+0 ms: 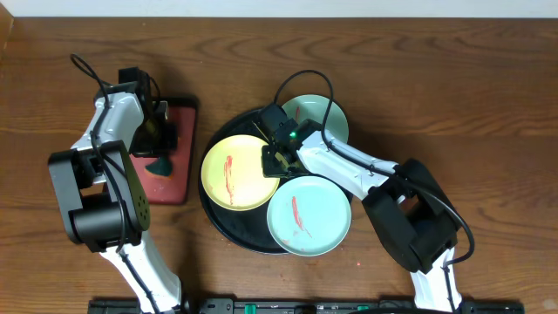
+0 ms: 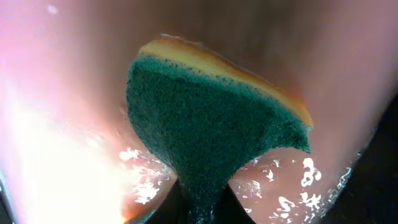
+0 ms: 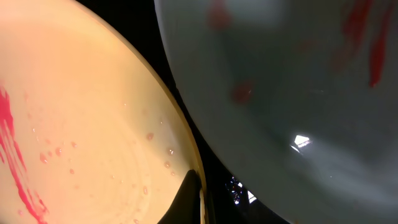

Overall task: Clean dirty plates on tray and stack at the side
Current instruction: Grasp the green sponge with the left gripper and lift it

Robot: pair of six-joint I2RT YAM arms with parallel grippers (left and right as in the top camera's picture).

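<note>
The black tray [image 1: 220, 225] holds three plates with red smears: a yellow plate [image 1: 228, 174] on the left, a mint-green plate [image 1: 309, 216] at the front right, and a second mint-green plate [image 1: 327, 116] at the back, partly hidden by my right arm. My right gripper [image 1: 277, 158] is shut on the yellow plate's right rim; in the right wrist view a dark finger [image 3: 198, 199] lies over the rim of the yellow plate [image 3: 81, 137], beside the mint plate [image 3: 280, 93]. My left gripper [image 1: 162, 133] is shut on the teal sponge [image 2: 211, 124] over the red tray.
The red rectangular tray [image 1: 179, 179] lies left of the black tray, and its wet surface fills the left wrist view [image 2: 348, 74]. The wooden table [image 1: 488, 105] surrounds both trays. A strip of the black tray [image 3: 217, 168] shows between the two plates.
</note>
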